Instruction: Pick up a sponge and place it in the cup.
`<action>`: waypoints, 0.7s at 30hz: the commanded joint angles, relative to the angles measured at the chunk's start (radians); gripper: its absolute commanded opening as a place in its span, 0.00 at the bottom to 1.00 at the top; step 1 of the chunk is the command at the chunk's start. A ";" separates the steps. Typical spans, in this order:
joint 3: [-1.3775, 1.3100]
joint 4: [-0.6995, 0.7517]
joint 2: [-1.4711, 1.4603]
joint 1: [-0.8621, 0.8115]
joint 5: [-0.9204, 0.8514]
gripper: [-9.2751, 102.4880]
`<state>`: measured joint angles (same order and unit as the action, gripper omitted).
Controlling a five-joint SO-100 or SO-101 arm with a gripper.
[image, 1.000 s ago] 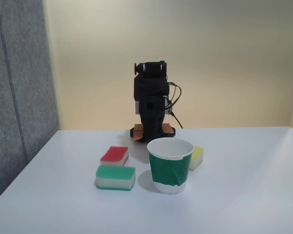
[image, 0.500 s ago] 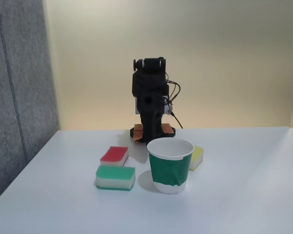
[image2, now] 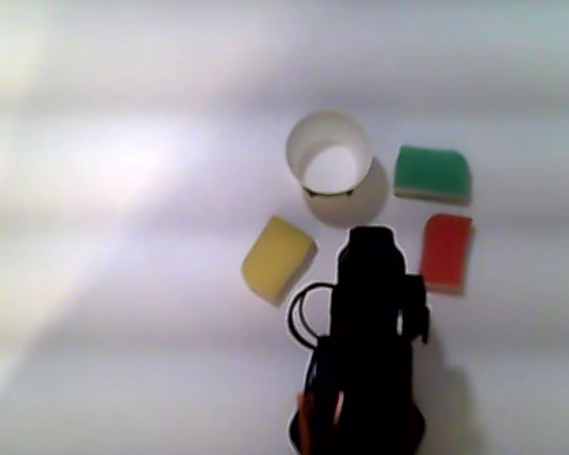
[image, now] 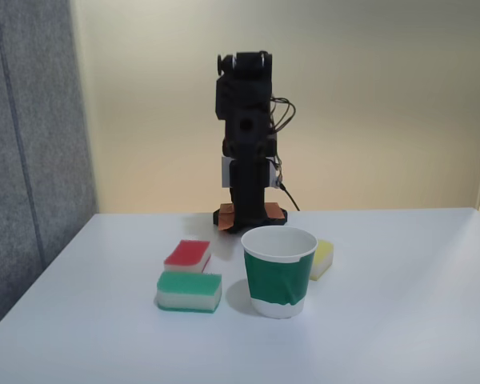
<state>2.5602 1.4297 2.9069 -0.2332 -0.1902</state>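
Note:
The sponge (image: 187, 254) has a red top over a white layer and lies flat on the white table, left of the cup in the fixed view. From above, the sponge (image2: 445, 249) lies just right of the arm's front end. The cup (image: 278, 280) is white paper with a dark green band; it stands upright and its inside (image2: 298, 152) looks empty. My black arm (image: 246, 144) stands folded upright behind both, well above the table. Its fingers blend into the dark body (image2: 372, 322), so I cannot make out how the jaws stand. Nothing is visibly held.
A green-topped white sponge (image: 190, 290) lies in front of the red one. A pale yellow sponge (image: 322, 258) sits behind the cup's right side. A grey partition (image: 32, 144) borders the table on the left. Open tabletop spreads to the right.
The arm's upper part has lifted and stretched taller over its base. Sponges and cup have not moved.

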 commanded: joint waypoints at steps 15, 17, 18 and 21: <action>-0.336 0.012 -0.647 -0.305 -0.753 0.08; -0.374 0.000 -0.723 -0.318 -0.868 0.08; -0.394 -0.002 -0.756 -0.319 -0.928 0.08; -0.446 0.005 -0.847 -0.318 -1.092 0.08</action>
<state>2.1829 1.4128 2.1000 -0.5338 -1.1474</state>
